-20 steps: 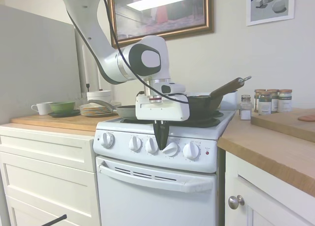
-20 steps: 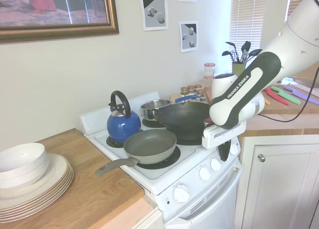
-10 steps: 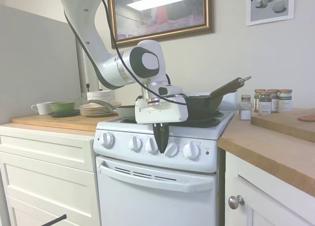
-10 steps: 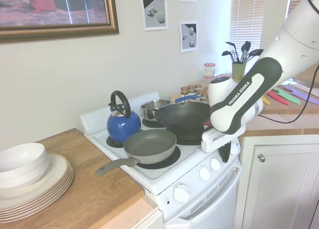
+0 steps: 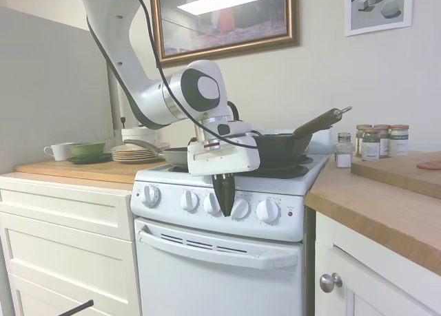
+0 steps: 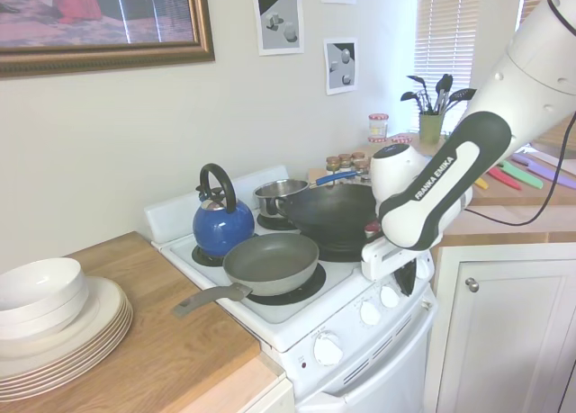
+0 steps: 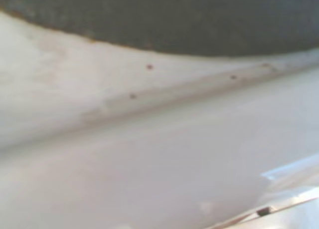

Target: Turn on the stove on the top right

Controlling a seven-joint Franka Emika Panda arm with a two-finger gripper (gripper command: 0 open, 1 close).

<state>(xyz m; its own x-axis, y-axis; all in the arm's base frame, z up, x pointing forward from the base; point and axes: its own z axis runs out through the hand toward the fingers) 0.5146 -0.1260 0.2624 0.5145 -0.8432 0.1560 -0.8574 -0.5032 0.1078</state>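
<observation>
The white stove [image 5: 220, 268] has five round knobs along its front panel and a small red light [image 5: 290, 213] at the panel's right end. My gripper [image 5: 225, 202] hangs fingers down right in front of the panel, shut on nothing. Its dark tips sit between the third knob [image 5: 212, 204] and the fourth knob [image 5: 240, 208]. In the second exterior view the gripper [image 6: 409, 289] is at the stove's front edge [image 6: 301, 327], beside the knobs at that end. The wrist view shows only blurred white enamel [image 7: 149, 154] under a dark band.
On the burners stand a black wok [image 5: 279, 147], a grey frying pan [image 6: 270, 262], a blue kettle [image 6: 220, 224] and a small pot [image 6: 279, 195]. Stacked plates [image 6: 63, 327] sit on the wooden counter on one side. Spice jars [image 5: 379, 140] and a cream cabinet [image 5: 372, 275] are on the other.
The arm has leaned slightly, carrying the hand a little closer to the knob panel. The fingers stay shut and the fourth knob has turned.
</observation>
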